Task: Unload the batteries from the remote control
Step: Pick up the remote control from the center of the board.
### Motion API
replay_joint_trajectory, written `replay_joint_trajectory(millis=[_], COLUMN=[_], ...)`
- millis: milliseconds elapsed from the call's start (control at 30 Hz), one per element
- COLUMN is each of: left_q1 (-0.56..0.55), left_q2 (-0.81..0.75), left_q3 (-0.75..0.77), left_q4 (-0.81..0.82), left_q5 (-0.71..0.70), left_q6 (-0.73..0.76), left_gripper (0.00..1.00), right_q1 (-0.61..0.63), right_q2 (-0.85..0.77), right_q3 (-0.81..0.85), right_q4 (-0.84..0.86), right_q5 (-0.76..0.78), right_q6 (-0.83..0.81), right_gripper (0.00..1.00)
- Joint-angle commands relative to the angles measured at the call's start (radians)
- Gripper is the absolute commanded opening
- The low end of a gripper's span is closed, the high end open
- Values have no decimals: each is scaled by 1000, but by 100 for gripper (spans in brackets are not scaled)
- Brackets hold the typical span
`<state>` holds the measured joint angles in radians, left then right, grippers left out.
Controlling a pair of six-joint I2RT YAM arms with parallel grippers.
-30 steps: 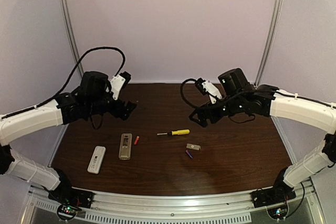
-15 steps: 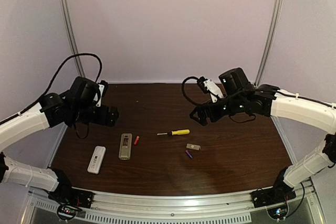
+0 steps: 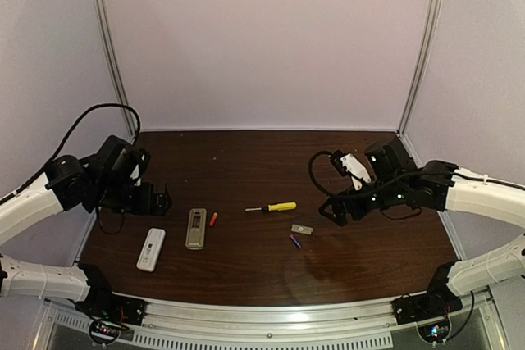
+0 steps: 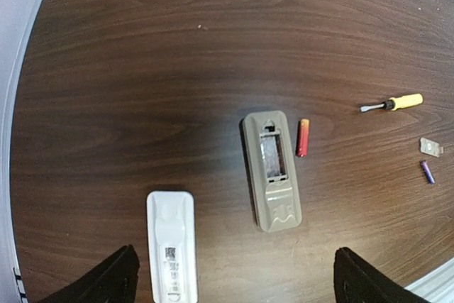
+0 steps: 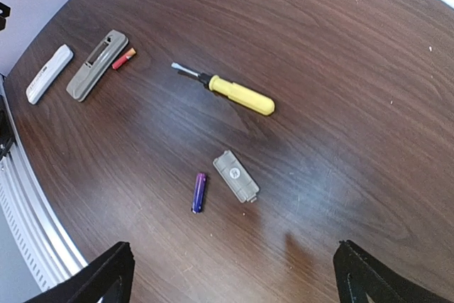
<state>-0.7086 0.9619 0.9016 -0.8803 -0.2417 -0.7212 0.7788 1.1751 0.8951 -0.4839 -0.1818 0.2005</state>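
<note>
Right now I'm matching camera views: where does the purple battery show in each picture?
Top external: purple battery, right of centre, toward the near edge.
Left wrist: at the far right edge.
Right wrist: lower middle.
Shared landmark: grey cover plate just beside it.

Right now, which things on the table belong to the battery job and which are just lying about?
Job: grey remote, its compartment open; red battery beside it; purple battery; white remote, closed.
Lying about: yellow screwdriver; small grey cover.
</note>
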Motion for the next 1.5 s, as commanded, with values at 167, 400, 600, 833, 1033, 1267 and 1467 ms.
replay_joint_trajectory(millis=[167, 400, 600, 833, 1033, 1267, 1467], left_q1=[3, 3, 3, 3, 3, 4, 31], left_q2=[25, -13, -37, -16, 30, 218, 331], left_q3=[-12, -80, -133, -199, -267, -262, -246], left_q4=[-206, -255, -303, -281, -121, -4, 46], left_q5=[2, 65, 82, 127, 159, 167, 155], left_q6=[-142, -223, -320, -362, -346, -303, -224], left_gripper=[97, 97, 97, 97, 97, 98, 97], right_q1=[-4, -4, -4, -4, -4, -4, -4], right_q2=[-61, -23, 33, 61, 38, -31, -107], right_q3=[-199, -185, -110, -45, -18, -17, -38], right_q4=[171, 187, 145, 113, 83, 46, 26], right_q5=[-6, -27, -52, -89, -102, -98, -96], right_q6=[32, 24, -30, -33, -30, -18, 18], right_gripper=[100, 100, 100, 100, 100, 100, 100])
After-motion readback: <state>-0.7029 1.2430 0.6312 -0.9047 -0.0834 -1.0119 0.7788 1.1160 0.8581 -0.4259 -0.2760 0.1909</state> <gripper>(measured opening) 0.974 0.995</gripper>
